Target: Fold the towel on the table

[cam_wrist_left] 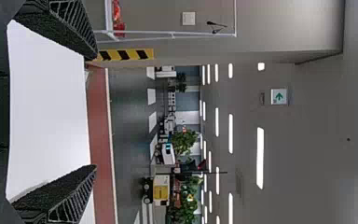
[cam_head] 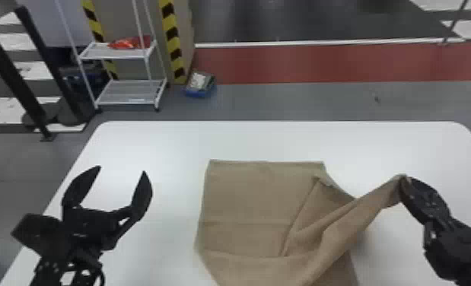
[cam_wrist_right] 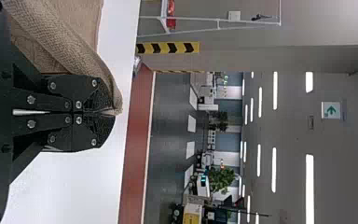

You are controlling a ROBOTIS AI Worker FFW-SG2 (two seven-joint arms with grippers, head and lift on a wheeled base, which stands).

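Towel (cam_head: 245, 205): seems light, soft, prone to sag | right tool (cam_head: 405, 181): closed on raised end | left tool (cam_head: 122, 170): wide open, empty | advised hold: corners

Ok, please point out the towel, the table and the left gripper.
Towel (cam_head: 242, 201): head view, its flat left part.
Table (cam_head: 177, 140): head view, bare far part.
Left gripper (cam_head: 122, 169): head view, between its open fingers.

Towel (cam_head: 245, 197): matt woven cloth, coarse-looking. Tabletop (cam_head: 150, 144): smooth, softly glossy. Right claw (cam_head: 404, 182): matt, shiny metal screws (cam_wrist_right: 78, 104).
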